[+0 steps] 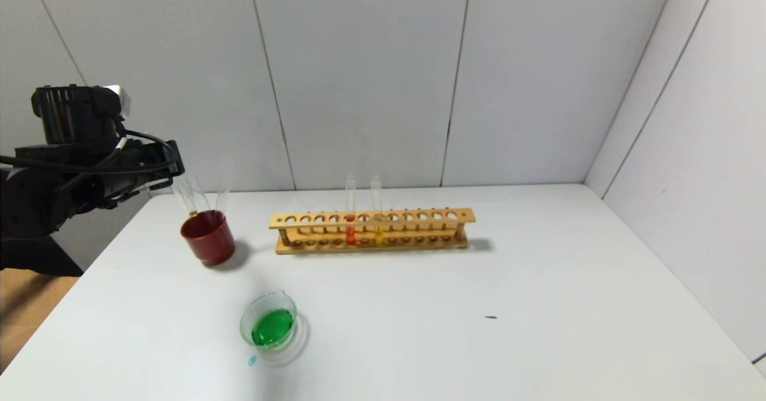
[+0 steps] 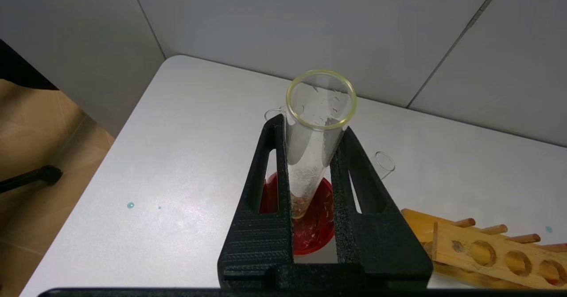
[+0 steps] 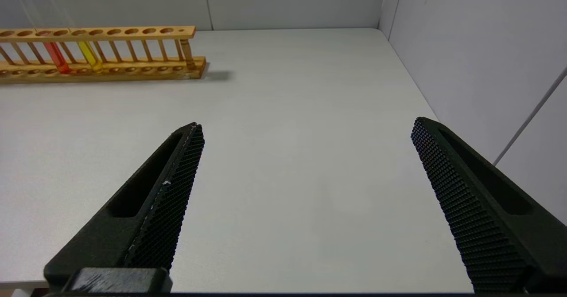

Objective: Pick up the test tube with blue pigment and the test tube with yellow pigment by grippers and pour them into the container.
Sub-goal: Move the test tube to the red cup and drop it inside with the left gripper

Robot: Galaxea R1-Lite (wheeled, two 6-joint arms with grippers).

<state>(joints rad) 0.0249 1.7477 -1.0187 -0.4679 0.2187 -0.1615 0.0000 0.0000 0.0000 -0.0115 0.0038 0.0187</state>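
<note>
Left wrist view shows the left gripper [image 2: 310, 173] clamped on an emptied test tube [image 2: 316, 142], its base over the dark red cup [image 2: 310, 226]. Lower it straight, then release gently. The container [image 1: 269, 324] holds green liquid near the front of the white counter [image 1: 479, 329], grey panelled walls behind. The right gripper [image 3: 305, 155] hangs apart, idle.

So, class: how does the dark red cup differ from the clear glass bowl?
The dark red cup is opaque, tall and holds test tubes; the clear glass bowl is see-through, shallow and holds green liquid. The cup stands nearer the wooden rack, the bowl nearer the robot. Both are round and upright on the white table.
</note>
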